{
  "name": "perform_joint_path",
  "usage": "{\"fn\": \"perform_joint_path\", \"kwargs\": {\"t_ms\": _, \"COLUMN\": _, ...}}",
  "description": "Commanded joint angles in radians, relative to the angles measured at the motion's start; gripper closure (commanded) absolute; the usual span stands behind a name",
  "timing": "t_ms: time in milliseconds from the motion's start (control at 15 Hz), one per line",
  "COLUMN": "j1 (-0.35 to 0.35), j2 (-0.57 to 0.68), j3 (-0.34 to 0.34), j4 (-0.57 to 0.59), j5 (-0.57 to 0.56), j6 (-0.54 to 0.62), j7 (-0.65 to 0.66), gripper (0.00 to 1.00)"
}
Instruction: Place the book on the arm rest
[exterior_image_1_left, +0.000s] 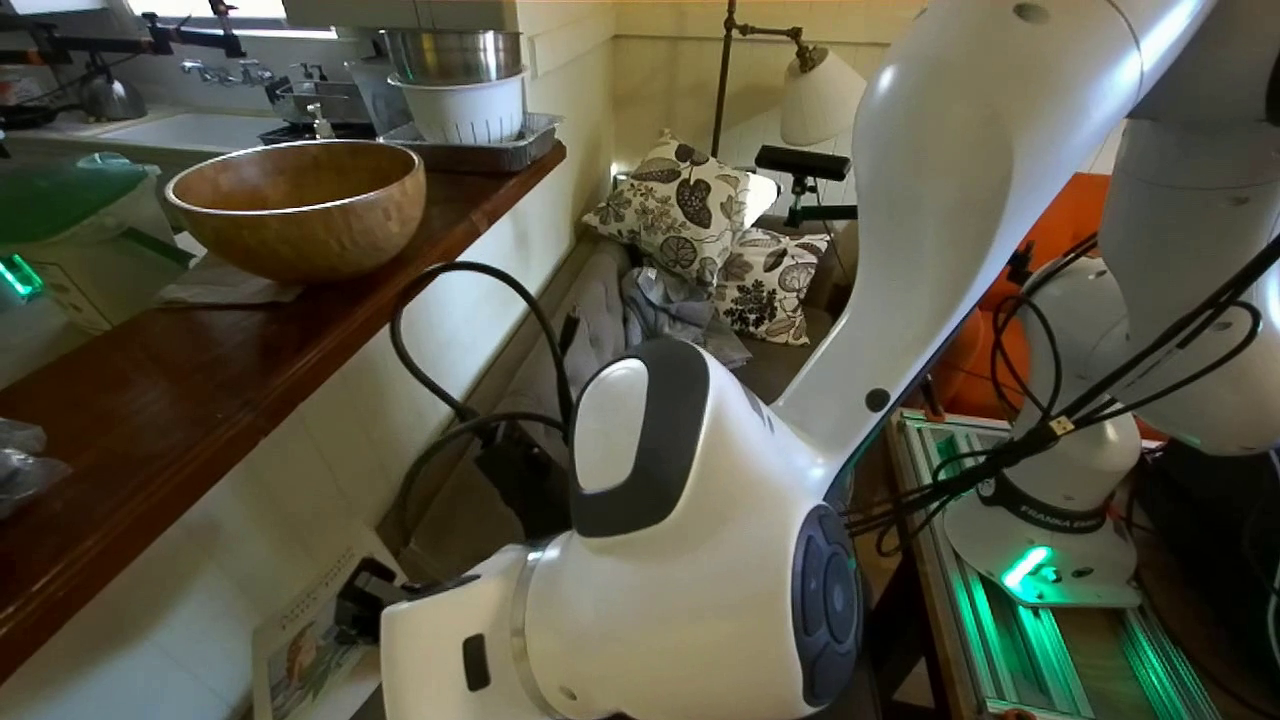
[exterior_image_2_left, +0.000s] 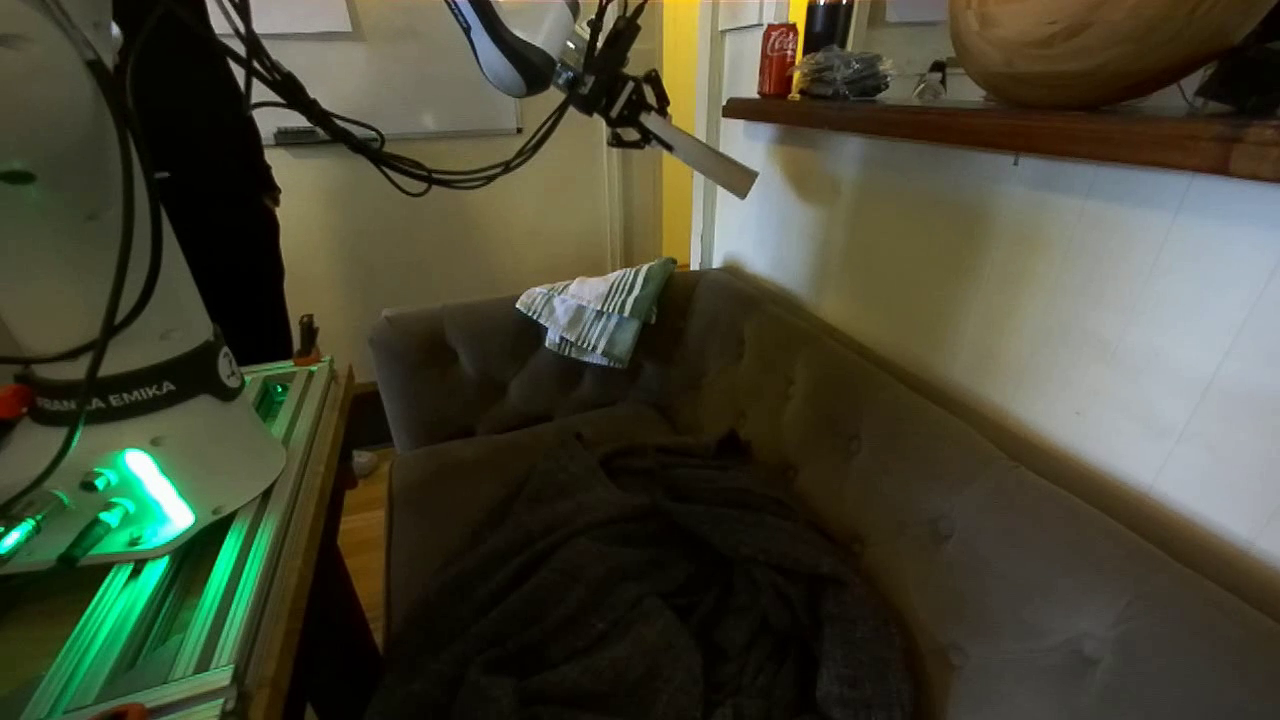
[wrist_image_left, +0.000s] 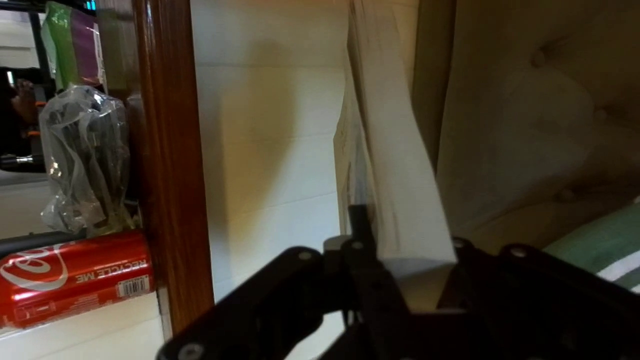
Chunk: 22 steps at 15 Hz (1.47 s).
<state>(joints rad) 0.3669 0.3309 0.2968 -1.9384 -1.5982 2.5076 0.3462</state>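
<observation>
Sofa (exterior_image_2_left: 970, 520): arm rest (exterior_image_2_left: 455, 355), seven o'clock from our gripper (exterior_image_2_left: 650, 121) in an exterior view, gripper pinching one book (exterior_image_2_left: 704, 156). We should level it, then lower gently beside the towel (exterior_image_2_left: 605, 312).

In an exterior view we see the book (exterior_image_2_left: 702, 155) in the gripper (exterior_image_2_left: 648, 118), higher than the towel (exterior_image_2_left: 600, 315) over the arm rest (exterior_image_2_left: 450, 365). On the shelf (exterior_image_2_left: 1000, 132), we find the can (exterior_image_2_left: 777, 60) left of the bowl (exterior_image_2_left: 1090, 50).

On the reddish-brown wooden shelf (exterior_image_1_left: 230, 350), a round brown wooden bowl (exterior_image_1_left: 310, 228) stands between a white slotted colander (exterior_image_1_left: 465, 110) (a shiny metal bowl (exterior_image_1_left: 455, 55) atop it) and a clear plastic bag (wrist_image_left: 85, 160) beside a red metal Coca-Cola can (wrist_image_left: 80, 277).
</observation>
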Motion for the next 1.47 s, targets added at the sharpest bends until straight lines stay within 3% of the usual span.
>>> {"fn": "perform_joint_path", "kwargs": {"t_ms": 0, "j1": 0.045, "j2": 0.002, "j3": 0.023, "j4": -0.003, "j5": -0.082, "j6": -0.041, "j7": 0.063, "gripper": 0.94}}
{"fn": "perform_joint_path", "kwargs": {"t_ms": 333, "j1": 0.143, "j2": -0.010, "j3": 0.082, "j4": -0.030, "j5": -0.189, "j6": -0.216, "j7": 0.223, "gripper": 0.94}}
{"fn": "perform_joint_path", "kwargs": {"t_ms": 600, "j1": 0.203, "j2": 0.066, "j3": 0.130, "j4": -0.008, "j5": -0.279, "j6": -0.361, "j7": 0.386, "gripper": 0.94}}
{"fn": "perform_joint_path", "kwargs": {"t_ms": 867, "j1": 0.223, "j2": 0.190, "j3": 0.124, "j4": 0.073, "j5": -0.388, "j6": -0.334, "j7": 0.439, "gripper": 0.94}}
{"fn": "perform_joint_path", "kwargs": {"t_ms": 1200, "j1": 0.218, "j2": 0.357, "j3": 0.111, "j4": 0.231, "j5": -0.442, "j6": -0.272, "j7": 0.297, "gripper": 0.94}}
{"fn": "perform_joint_path", "kwargs": {"t_ms": 1400, "j1": 0.206, "j2": 0.431, "j3": 0.117, "j4": 0.288, "j5": -0.466, "j6": -0.147, "j7": 0.231, "gripper": 0.94}}
